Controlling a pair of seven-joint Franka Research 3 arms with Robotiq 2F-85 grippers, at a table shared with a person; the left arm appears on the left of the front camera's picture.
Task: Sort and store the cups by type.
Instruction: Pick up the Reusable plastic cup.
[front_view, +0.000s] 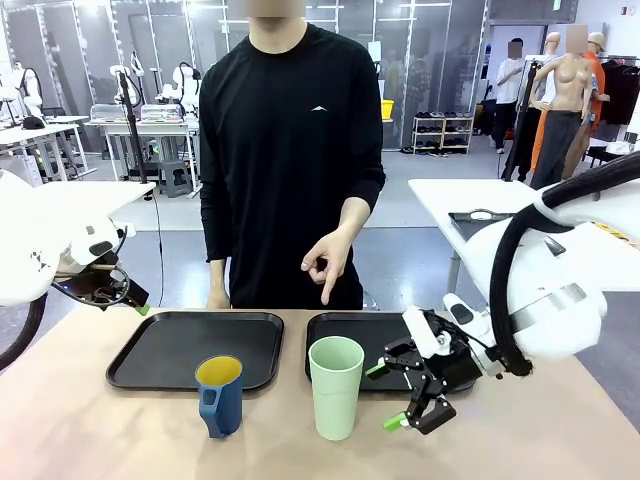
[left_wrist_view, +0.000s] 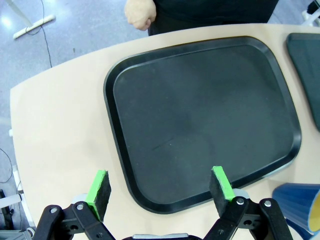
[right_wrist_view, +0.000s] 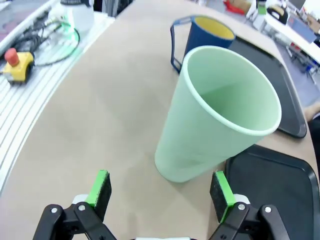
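left hand (left_wrist_view: 160, 187) hovers raised and spread wide, right hand (front_view: 388, 396) low, spread wide too, angled toward the middle.

A pale tan table (front_view: 90, 430) carries four things. A mint-green tumbler (front_view: 335, 387) stands upright on the bare top near the robot's edge, mouth up. A dark blue mug (front_view: 220, 396) with a yellow inside stands to the tumbler's left, near it but apart, handle toward the robot. Just beyond the tumbler to its right lies a flat black tray (front_view: 365, 335). A second black tray (front_view: 180, 345) lies beyond it to the left, behind the mug.
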